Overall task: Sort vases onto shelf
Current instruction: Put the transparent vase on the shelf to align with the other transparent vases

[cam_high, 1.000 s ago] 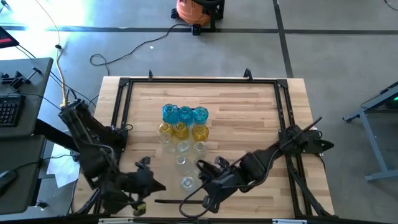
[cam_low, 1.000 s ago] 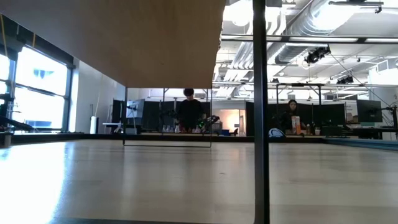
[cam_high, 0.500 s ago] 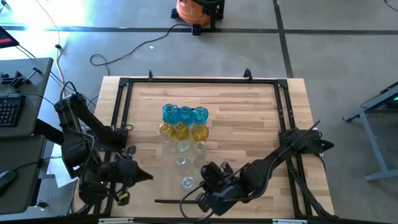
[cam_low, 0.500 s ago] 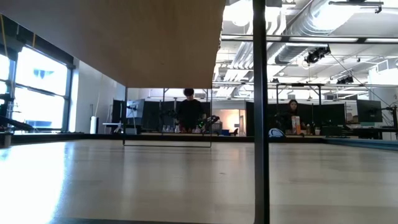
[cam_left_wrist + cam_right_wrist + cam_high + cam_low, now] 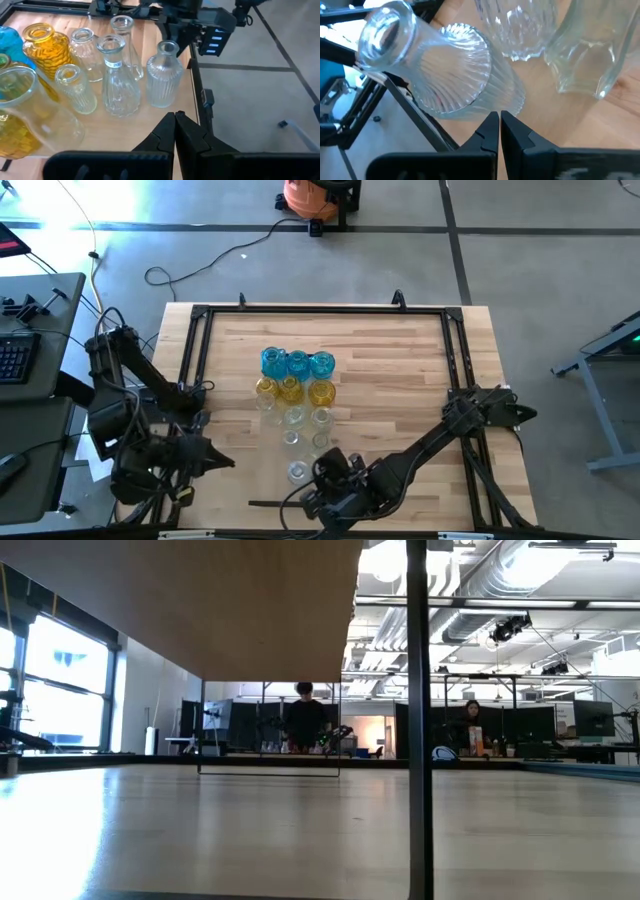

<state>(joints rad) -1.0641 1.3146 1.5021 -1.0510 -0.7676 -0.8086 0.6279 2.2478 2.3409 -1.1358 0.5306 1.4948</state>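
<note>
Several small glass vases stand upright on their bases in a cluster mid-table: blue ones (image 5: 297, 364) farthest, yellow ones (image 5: 290, 390) before them, clear ones (image 5: 294, 417) nearest. A ribbed clear vase (image 5: 298, 471) stands alone at the near end. My right gripper (image 5: 318, 472) is shut, its fingertips (image 5: 499, 120) right at that ribbed vase's (image 5: 450, 70) lower body. My left gripper (image 5: 215, 460), also shut, hovers left of the cluster and points at it (image 5: 175, 120). I cannot pick out the shelf in the high view. My right gripper has its shut fingertips slanting down at the ribbed clear vase's lower body (image 5: 485, 107), from the table's right. Whether they touch the glass I cannot tell. The vase stands upright on a raised shelf above the table (image 5: 164, 75).
A black frame (image 5: 320, 310) rings the plank tabletop (image 5: 400, 370). A thin dark bar (image 5: 290, 503) lies near the front edge. Bare wood lies right of the cluster. The low view shows a pale wood panel (image 5: 200, 600), a dark post (image 5: 419, 720) and people far behind.
My left gripper has drawn back toward the table's left edge and risen a little. My right gripper has sunk toward the near edge and rolled about its own axis, ending beside the ribbed clear vase.
</note>
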